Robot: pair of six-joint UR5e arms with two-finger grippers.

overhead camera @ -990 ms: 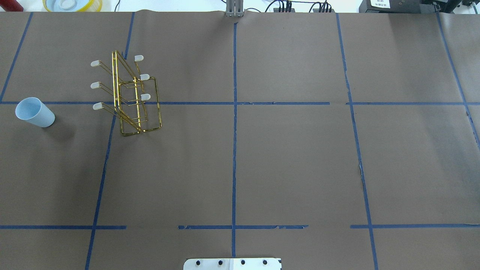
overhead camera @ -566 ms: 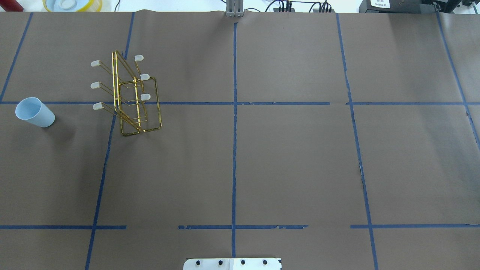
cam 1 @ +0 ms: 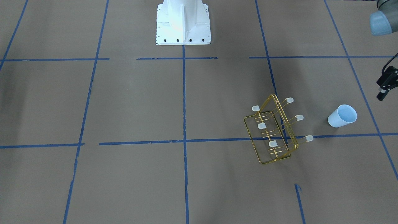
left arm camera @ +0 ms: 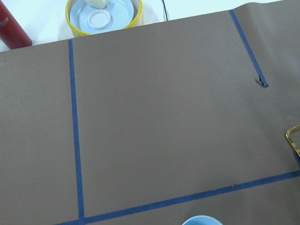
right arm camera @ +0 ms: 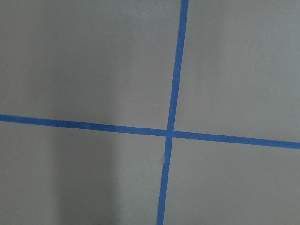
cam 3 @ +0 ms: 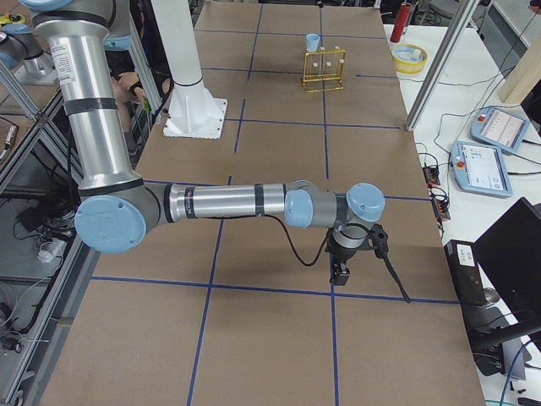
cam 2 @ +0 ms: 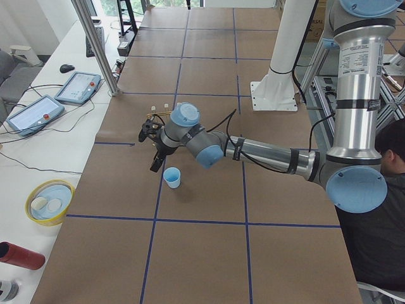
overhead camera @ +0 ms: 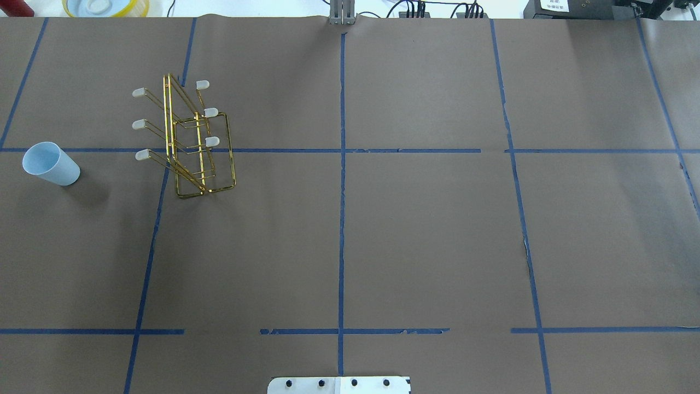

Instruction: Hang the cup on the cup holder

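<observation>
Honestly nothing on the table budged in that last second. The cup (overhead camera: 52, 164) sat in the same spot as before, upright with its mouth up, out on the robot's-left side of the cup holder (overhead camera: 188, 142), and a bare strip of brown paper (overhead camera: 426, 235) lay between them. All six pegs (overhead camera: 139, 125) were bare. My read was that the job was still at the very start, with no grab made and nothing hung.

The left gripper (cam 2: 154, 161) hung near the cup on the side away from the cup holder, holding nothing and not touching it. I couldn't tell how wide its jaws stood. The right gripper (cam 3: 341, 269) was parked well apart from the cup holder, far out on its other side. Same story there, couldn't make out the jaws.

Room-wise, the cup stood farther toward that end of the paper than the cup holder did, so less margin out there I'd guess. A yellow bowl (cam 2: 45, 201) sat off the paper beyond it. The three pegs pointing at the cup had open space in front of them, so a carry across looked unobstructed, though I'd guess the cup needs tipping over first
</observation>
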